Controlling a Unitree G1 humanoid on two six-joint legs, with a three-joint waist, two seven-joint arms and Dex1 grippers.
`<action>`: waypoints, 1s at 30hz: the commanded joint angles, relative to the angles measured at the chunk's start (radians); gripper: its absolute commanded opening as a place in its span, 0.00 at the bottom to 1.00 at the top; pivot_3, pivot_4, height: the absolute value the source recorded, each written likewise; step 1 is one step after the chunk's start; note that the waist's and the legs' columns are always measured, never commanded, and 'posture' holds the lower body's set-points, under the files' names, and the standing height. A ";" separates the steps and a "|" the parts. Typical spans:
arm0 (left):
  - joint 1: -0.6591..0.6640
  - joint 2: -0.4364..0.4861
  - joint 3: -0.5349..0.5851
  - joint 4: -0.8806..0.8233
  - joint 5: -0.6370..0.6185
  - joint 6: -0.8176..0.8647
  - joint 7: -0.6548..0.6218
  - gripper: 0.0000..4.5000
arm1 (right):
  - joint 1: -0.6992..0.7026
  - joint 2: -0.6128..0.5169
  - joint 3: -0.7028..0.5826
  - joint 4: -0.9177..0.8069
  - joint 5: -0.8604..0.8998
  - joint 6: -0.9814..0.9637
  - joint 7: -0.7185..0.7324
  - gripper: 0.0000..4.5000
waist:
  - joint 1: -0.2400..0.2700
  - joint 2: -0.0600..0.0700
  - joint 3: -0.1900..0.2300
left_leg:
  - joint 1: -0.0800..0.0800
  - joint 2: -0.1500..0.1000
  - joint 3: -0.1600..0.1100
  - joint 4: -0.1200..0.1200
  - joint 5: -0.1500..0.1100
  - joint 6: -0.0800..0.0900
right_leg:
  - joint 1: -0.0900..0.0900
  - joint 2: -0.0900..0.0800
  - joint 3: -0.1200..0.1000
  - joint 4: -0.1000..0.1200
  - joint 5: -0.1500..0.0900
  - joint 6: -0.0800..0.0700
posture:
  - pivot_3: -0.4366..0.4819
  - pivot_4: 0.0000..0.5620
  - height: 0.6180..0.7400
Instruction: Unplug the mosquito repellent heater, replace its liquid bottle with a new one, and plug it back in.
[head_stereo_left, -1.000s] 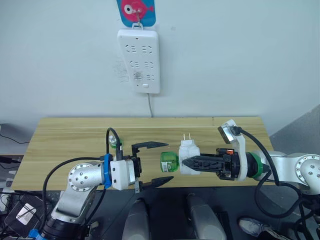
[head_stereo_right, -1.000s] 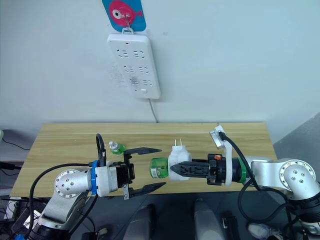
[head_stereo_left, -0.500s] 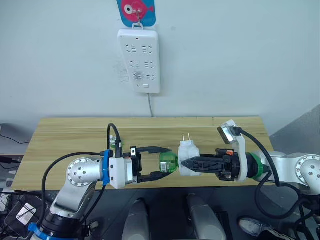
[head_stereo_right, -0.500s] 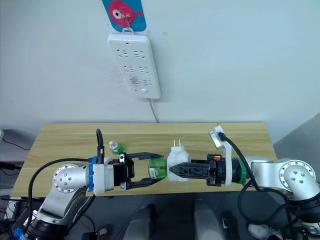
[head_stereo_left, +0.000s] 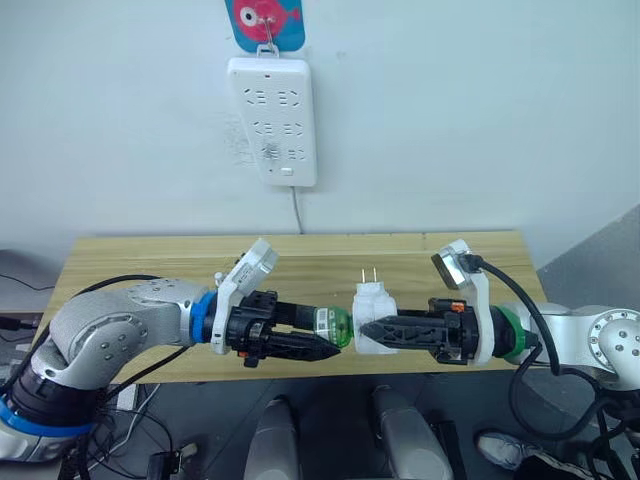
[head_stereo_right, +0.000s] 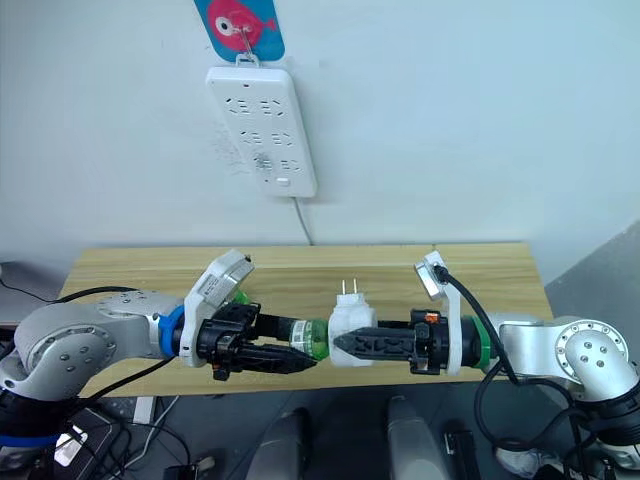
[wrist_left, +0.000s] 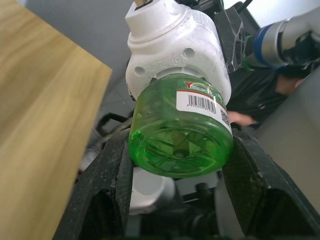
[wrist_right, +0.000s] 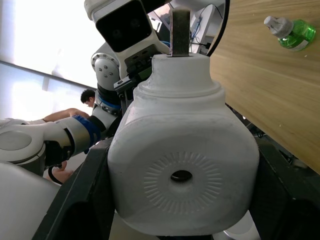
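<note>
While your right hand (head_stereo_left: 368, 328) pinches the mosquito repellent heater (head_stereo_left: 373, 312) by its sides, prongs pointing up, the unit hangs just off the worktop's (head_stereo_left: 140, 270) near edge. Your left hand (head_stereo_left: 325, 345) is clamped on the green liquid bottle (wrist_left: 181, 131), which is seated in the heater's end. A second green bottle (wrist_right: 290, 34) lies on the worktop. The white power strip (head_stereo_left: 270, 118) hangs on the wall above, well apart.

We see the white mosquito repellent heater (head_stereo_left: 375, 318) held above the table's front edge, prongs up, green liquid bottle (head_stereo_left: 333, 326) still attached sideways.
</note>
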 joint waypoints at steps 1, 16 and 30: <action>0.010 0.025 0.088 0.023 -0.032 0.061 0.025 0.50 | 0.012 -0.028 -0.021 -0.019 0.016 0.010 0.006 0.67 | 0.001 0.000 0.000 | 0.000 0.000 0.000 0.000 0.000 0.000 | 0.000 0.000 0.000 0.000 0.000 0.000 | 0.31 0.53 1.00; 0.067 -0.056 0.091 -0.052 0.164 -0.059 0.034 0.50 | 0.005 -0.024 -0.016 -0.014 0.016 0.007 0.010 0.67 | 0.004 0.000 0.000 | 0.000 0.000 0.000 0.000 0.000 0.000 | 0.000 0.000 0.000 0.000 0.000 0.000 | 0.31 0.54 1.00; 0.334 -0.165 0.048 0.010 0.820 -0.869 -0.124 0.93 | 0.004 -0.021 -0.020 -0.005 0.016 0.006 0.007 0.67 | 0.007 0.000 0.000 | 0.000 0.000 0.002 0.000 0.000 0.000 | 0.000 -0.001 0.002 -0.002 0.000 -0.001 | 0.31 0.54 1.00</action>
